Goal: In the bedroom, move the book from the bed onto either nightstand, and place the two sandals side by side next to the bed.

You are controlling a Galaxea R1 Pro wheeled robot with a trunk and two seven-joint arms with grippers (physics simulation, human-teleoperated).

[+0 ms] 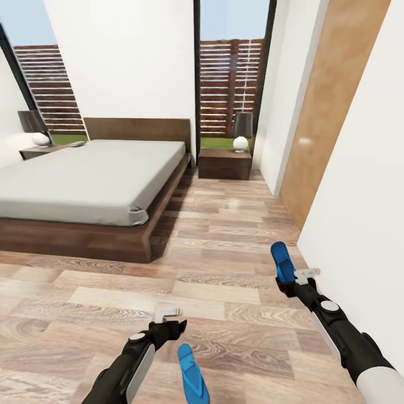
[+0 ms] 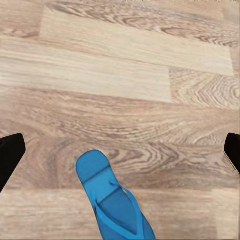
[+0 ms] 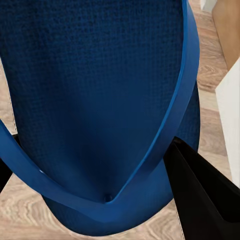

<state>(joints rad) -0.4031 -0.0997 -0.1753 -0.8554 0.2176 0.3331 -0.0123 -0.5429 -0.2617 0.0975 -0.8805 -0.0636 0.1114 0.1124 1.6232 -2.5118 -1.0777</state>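
Sandals: one (image 1: 192,376) lies flat on plank floor (image 1: 235,224), well off the bed (image 1: 84,185) foot; other sandal (image 1: 282,261) gripped by right gripper (image 1: 287,283), raised near white wall (image 1: 359,185). Left gripper (image 1: 168,320) hovers over the floor sandal, fingers spread, holding nothing. Nightstand (image 1: 224,163) beside the bed head.

- Two bright blue sandals: one (image 1: 192,375) at the bottom centre of the head view, one (image 1: 282,261) at right centre, its sole showing a fine woven texture in the right wrist view.
- Floor (image 1: 224,235): brown-grey wood planks with swirling grain.
- Bed (image 1: 84,179), left: plain light grey mattress, dark brown frame and headboard.
- Nightstand (image 1: 224,164), centre: dark brown, with a white-based, dark-shaded lamp (image 1: 241,132).
- Walls (image 1: 123,56) white; tan wood panel (image 1: 331,106) at upper right.
- Arms black and white.
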